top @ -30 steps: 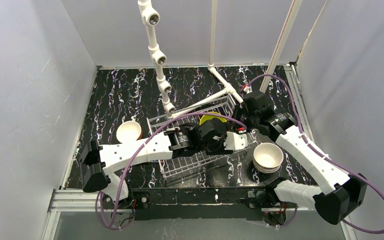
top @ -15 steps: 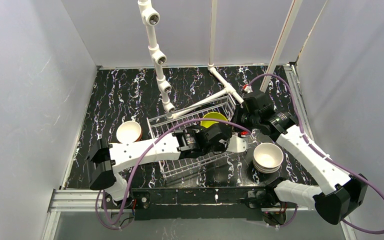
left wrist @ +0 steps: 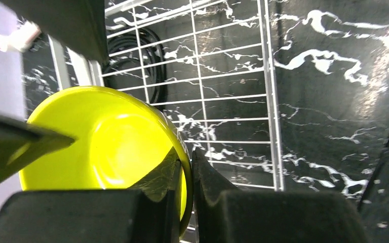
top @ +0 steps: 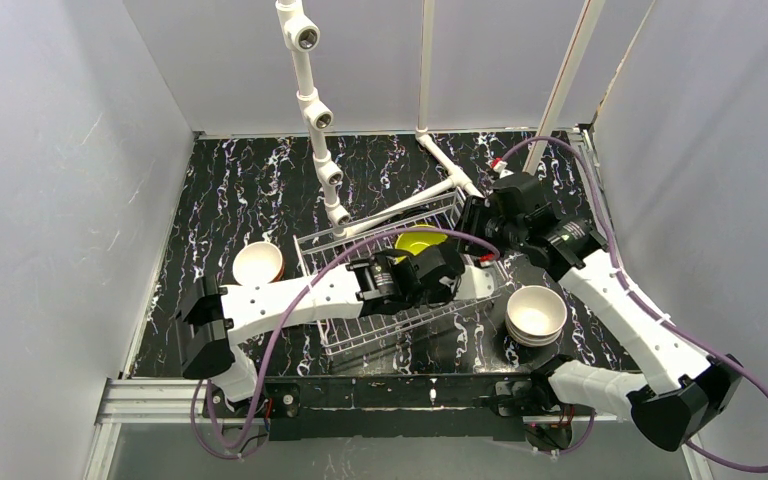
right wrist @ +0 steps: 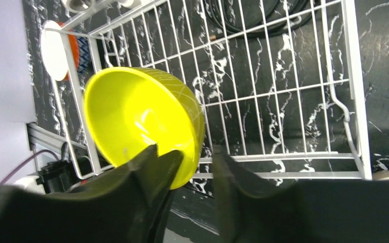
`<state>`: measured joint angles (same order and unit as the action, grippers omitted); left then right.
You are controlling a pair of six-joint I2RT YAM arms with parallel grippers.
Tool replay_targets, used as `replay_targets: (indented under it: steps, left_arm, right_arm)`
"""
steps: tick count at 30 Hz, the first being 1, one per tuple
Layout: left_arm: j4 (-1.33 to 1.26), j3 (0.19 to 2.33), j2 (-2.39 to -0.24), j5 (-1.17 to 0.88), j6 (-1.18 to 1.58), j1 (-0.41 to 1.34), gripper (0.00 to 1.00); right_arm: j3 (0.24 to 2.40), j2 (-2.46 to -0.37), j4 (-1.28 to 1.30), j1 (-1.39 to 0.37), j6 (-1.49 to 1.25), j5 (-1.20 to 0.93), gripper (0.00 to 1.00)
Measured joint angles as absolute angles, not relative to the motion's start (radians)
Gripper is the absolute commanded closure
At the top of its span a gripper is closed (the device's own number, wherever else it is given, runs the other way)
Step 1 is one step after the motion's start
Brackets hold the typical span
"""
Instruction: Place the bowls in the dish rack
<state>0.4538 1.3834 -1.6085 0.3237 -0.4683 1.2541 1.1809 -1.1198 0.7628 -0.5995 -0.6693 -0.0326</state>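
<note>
Pale grey walls (top: pixel 60 200) close in a black, white-veined marble-pattern desk (top: pixel 240 190), and a white pipe frame (top: pixel 315 110) rises from its far side. The rectangular silver wire-grid dish rack (top: pixel 360 332) sits at the middle of the desk, between the two arms.

The small round yellow-green bowl (top: pixel 418 241) is inside the rack, in its far right part. It is tipped rather than lying flat, with its mouth turned mostly upward, where both wrist cameras look into it. The left fingers (left wrist: pixel 197 172) are pressed together on its rim, one inside and one outside the wall, reaching in from the near left. The right fingers (right wrist: pixel 172 162) stand apart and straddle the rim on the far right. There is open space between them, so they are not clamping it.

The other bowls are still out on the desk. A white-topped stack with orange beneath (top: pixel 258 262) sits just left of the rack. A pale stack (top: pixel 536 312) sits just right of it, close to the right arm.

The bowl's weight looks to rest with the left arm alone. The coming move seems to turn on this: the rim lies inside the right fingers' gap, so that arm needs to draw back toward the far right, away from the bowl, without catching the edge. The left arm can then settle the bowl among the wires. The right-hand stack is the nearer pickup for the right arm.
</note>
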Motion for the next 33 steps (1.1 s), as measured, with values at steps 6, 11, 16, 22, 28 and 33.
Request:
replay_targets:
  steps: [6, 11, 16, 22, 28, 33]
  left_arm:
    - [0.446, 1.382, -1.575, 0.209, -0.248, 1.224, 1.00]
    - [0.433, 1.382, -1.518, 0.128, -0.010, 1.203, 1.00]
    - [0.370, 1.378, -1.512, 0.035, 0.317, 1.098, 1.00]
    - [0.237, 1.367, -1.572, -0.073, 0.643, 1.013, 1.00]
    - [0.042, 1.368, -1.713, -0.167, 0.903, 0.981, 1.00]
    - [-0.019, 1.370, -1.810, -0.164, 1.046, 0.970, 1.00]
  right_arm:
    - [1.190, -1.060, 0.727, -0.599, -0.716, -0.007, 0.32]
    - [1.190, -1.005, 0.730, -0.598, -0.757, 0.114, 0.32]
    - [1.190, -0.941, 0.769, -0.598, -0.806, 0.377, 0.32]
    - [1.188, -0.884, 0.816, -0.596, -0.810, 0.569, 0.31]
    - [1.129, -0.886, 0.817, -0.596, -0.681, 0.515, 0.31]
    - [1.114, -0.929, 0.828, -0.596, -0.605, 0.465, 0.33]
